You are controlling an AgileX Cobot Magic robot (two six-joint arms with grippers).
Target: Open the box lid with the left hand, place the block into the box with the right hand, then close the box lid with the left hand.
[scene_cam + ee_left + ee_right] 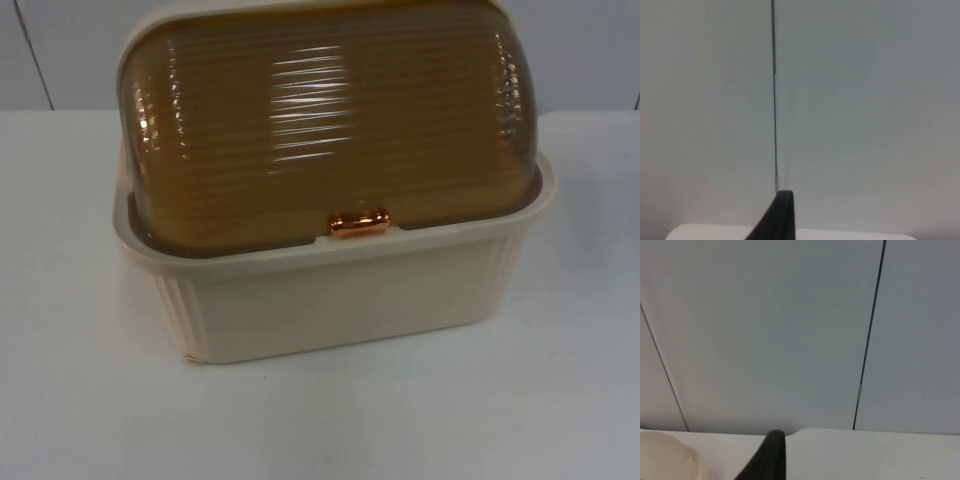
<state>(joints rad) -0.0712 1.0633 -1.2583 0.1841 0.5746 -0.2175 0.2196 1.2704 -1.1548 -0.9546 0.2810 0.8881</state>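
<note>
Cream box sitting on the white table, amber ribbed lid fully down, little copper handle at the front rim. Left gripper parked up facing the grey wall, table edge just beyond its tip. Right gripper same deal, box corner just beside it. Can't tell whether either one is spread or pressed together.

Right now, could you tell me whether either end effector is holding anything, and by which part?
Nothing is seen held: the box's lid is shut, its copper handle untouched.
</note>
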